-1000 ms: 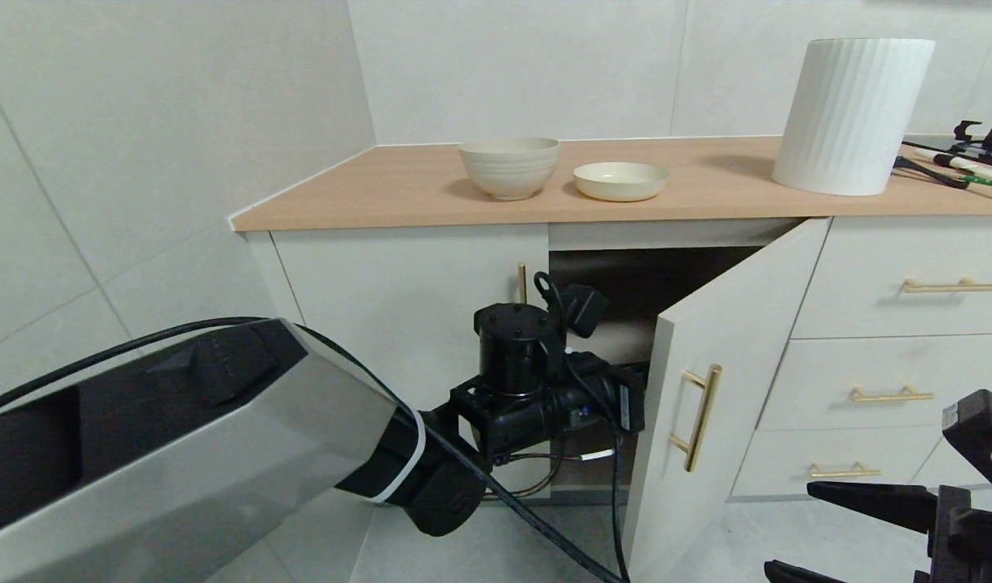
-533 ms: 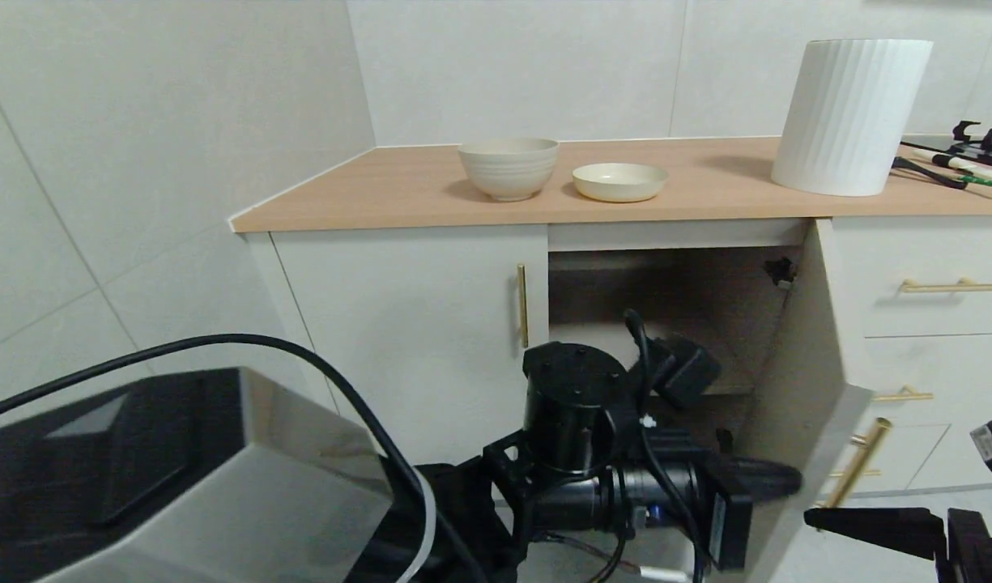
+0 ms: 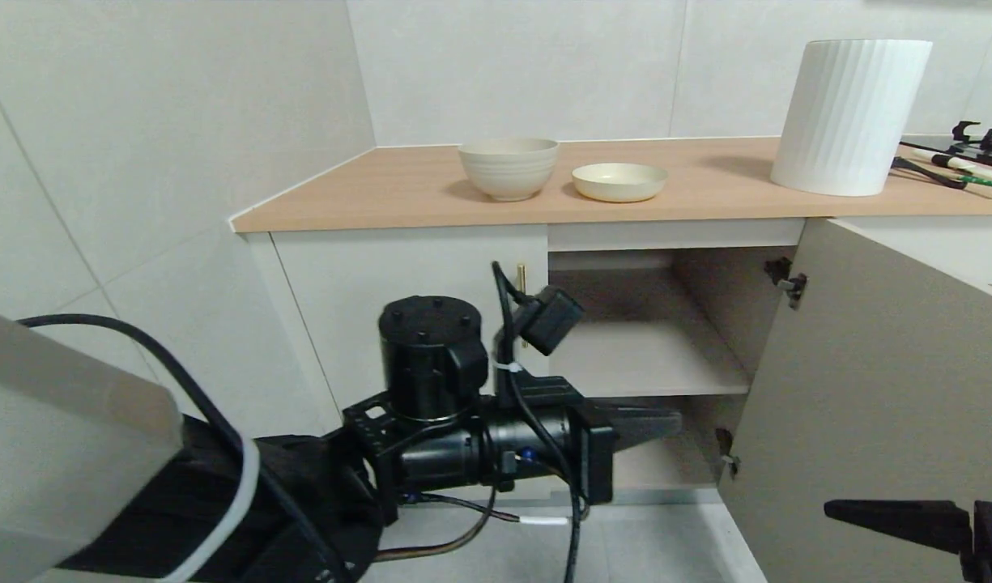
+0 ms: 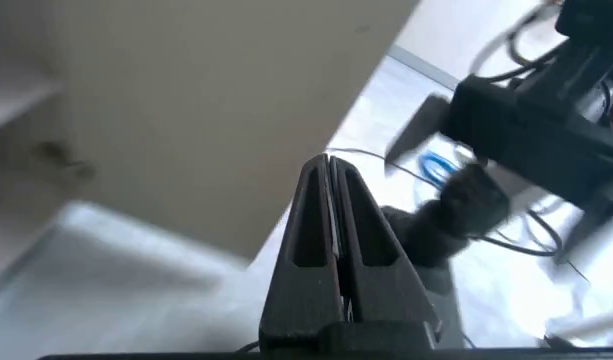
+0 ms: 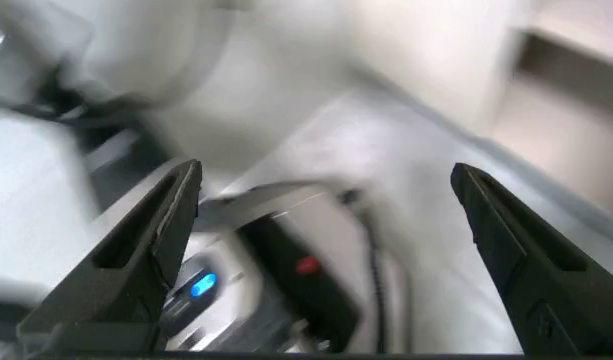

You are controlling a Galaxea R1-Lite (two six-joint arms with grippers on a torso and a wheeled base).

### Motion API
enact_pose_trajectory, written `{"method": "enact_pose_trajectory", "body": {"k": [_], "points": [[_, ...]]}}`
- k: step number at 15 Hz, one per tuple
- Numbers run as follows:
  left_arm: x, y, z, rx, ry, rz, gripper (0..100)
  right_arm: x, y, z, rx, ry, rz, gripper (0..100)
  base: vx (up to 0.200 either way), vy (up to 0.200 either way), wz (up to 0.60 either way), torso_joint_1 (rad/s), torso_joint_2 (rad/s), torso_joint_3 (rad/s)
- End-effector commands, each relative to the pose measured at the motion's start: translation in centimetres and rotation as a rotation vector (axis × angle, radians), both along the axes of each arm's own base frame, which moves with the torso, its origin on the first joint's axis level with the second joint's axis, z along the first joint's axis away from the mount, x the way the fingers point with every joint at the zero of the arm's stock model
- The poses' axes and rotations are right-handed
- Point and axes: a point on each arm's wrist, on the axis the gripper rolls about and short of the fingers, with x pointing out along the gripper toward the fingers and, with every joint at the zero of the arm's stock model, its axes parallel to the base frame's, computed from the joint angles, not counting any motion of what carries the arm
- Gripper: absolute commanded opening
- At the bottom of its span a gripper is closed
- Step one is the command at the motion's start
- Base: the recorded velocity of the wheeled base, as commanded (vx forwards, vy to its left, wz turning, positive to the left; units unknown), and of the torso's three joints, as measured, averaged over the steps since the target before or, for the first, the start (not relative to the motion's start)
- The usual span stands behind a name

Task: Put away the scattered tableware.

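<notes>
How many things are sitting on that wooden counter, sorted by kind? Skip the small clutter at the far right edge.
Deep bowl: 1
Shallow dish: 1
Tall white ribbed container: 1
Total: 3

Matt wood-grain countertop [image 3: 382, 194]; ribbed, matt cream bowl [image 3: 508, 166]; smooth, faintly glossy dish [image 3: 620, 180]; smooth matt cabinet door [image 3: 868, 389]; shiny brass-coloured metal handle [image 3: 521, 274].
</notes>
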Motion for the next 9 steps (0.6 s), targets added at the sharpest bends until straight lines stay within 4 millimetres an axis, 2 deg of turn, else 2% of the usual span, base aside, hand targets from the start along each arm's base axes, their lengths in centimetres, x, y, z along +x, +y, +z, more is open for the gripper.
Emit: {"method": "enact_pose_trajectory", "body": {"k": [1, 2, 3, 4, 5, 8, 9], "points": [[-0.5, 6.0, 2.9, 0.003, -0.001, 0.129, 0, 1.6, 0.6, 0.2, -0.035, 0.014, -0.087, 100, 0.0, 0.0, 0.0, 0.0, 0.0, 0.0], [-1.0, 8.3, 3.9, 0.03, 0.031, 0.184, 0, 1.9, 0.7, 0.5, -0.039, 0.004, -0.108, 100, 0.0, 0.0, 0.0, 0.0, 0.0, 0.0], [-1.1, 9.6, 4.4, 0.051, 0.052, 0.219, 0, 2.0, 0.8, 0.9, -0.033, -0.008, -0.117, 100, 0.0, 0.0, 0.0, 0.0, 0.0, 0.0], [-1.4, 12.3, 5.3, 0.089, 0.084, 0.3, 0, 2.5, 1.1, 1.8, -0.026, -0.025, -0.129, 100, 0.0, 0.0, 0.0, 0.0, 0.0, 0.0], [-1.7, 14.0, 5.7, 0.112, 0.089, 0.351, 0, 2.9, 1.3, 2.5, -0.037, -0.027, -0.153, 100, 0.0, 0.0, 0.0, 0.0, 0.0, 0.0], [-3.0, 17.3, 7.0, 0.114, 0.079, 0.457, 0, 4.6, 2.2, 4.7, -0.068, -0.011, -0.2, 100, 0.0, 0.0, 0.0, 0.0, 0.0, 0.0], [-3.9, 18.4, 7.7, 0.108, 0.073, 0.494, 0, 5.9, 2.6, 5.4, -0.068, -0.014, -0.223, 100, 0.0, 0.0, 0.0, 0.0, 0.0, 0.0]]}}
